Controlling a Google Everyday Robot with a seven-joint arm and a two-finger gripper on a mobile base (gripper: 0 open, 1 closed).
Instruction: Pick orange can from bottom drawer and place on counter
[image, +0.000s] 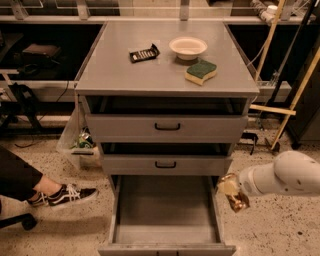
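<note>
- Orange-bronze and shiny, the orange can (237, 199) hangs in the air at the tip of the white arm (282, 175), outside the cabinet and just beyond its right side.
- The gripper (231, 189) is at the right of the view, at about the height of the bottom drawer's opening, and it is clenched around the orange can, which sits tilted in its grasp.
- The can is clear of the drawer: it is to the right of the drawer's right wall and above the speckled floor (280, 225), touching neither.
- The bottom drawer (165, 212) is pulled fully out, showing a plain grey inside.
- The middle drawer (166, 164) and top drawer (167, 127), each with a black handle, are pulled out a little.
- The grey worktop (165, 80) is well above the can and carries a white bowl (188, 47), a green-and-yellow sponge (201, 72) just in front of it, and a black packet (144, 53) to the left.
- A person's black-and-white shoe (65, 196) rests on the floor left of the cabinet.
</note>
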